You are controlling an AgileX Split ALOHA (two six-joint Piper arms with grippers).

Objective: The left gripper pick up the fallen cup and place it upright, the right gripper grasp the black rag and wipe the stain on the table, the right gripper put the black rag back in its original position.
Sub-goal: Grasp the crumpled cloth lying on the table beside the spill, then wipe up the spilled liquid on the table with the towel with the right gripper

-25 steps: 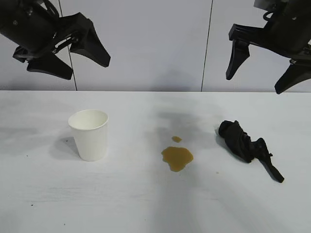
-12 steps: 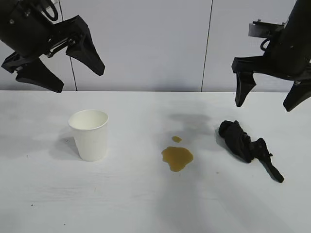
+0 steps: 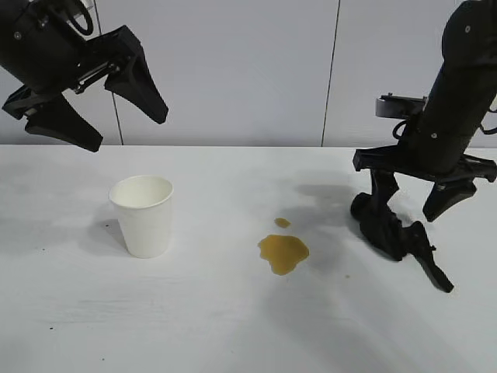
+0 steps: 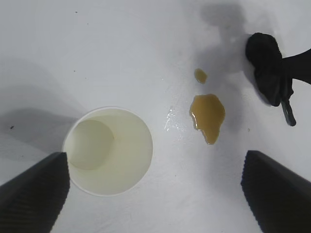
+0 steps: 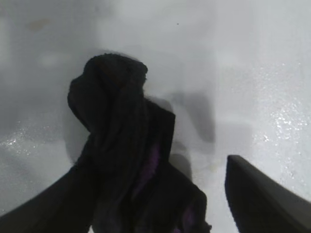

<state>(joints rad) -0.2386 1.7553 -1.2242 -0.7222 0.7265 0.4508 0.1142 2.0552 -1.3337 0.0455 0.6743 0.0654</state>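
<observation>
- Exterior view: one white table (image 3: 233, 326) fills the lower frame, its far edge running level across the middle against a grey wall; broad bare surface lies along the bottom and at far left.
- One cup (image 3: 143, 215) stands upright at centre left, mouth up, with open room on every side.
- One stain (image 3: 283, 252) sits at centre, with one small separate drop just above it; cup and stain are well apart.
- One black rag (image 3: 396, 233) lies bunched at centre right, a thin tail trailing toward the lower right.
- Two arms show. The left gripper (image 3: 112, 105) hangs at upper left, above and behind the cup, fingers spread wide and holding nothing.
- The right gripper (image 3: 411, 203) is low at right, fingers spread wide; the left-hand finger meets the rag's upper end, the other is clear of it toward the right.
- Left wrist view: the cup (image 4: 108, 151) is seen from above at lower left, empty, between two finger tips (image 4: 34, 194) at the bottom corners. Stain (image 4: 208, 111) and drop lie at centre right, the rag (image 4: 269, 70) at upper right.
- Right wrist view: the rag (image 5: 121, 160) fills the centre and lower left; one finger (image 5: 265, 201) shows at lower right, apart from it, bare table (image 5: 252, 73) between and above.
</observation>
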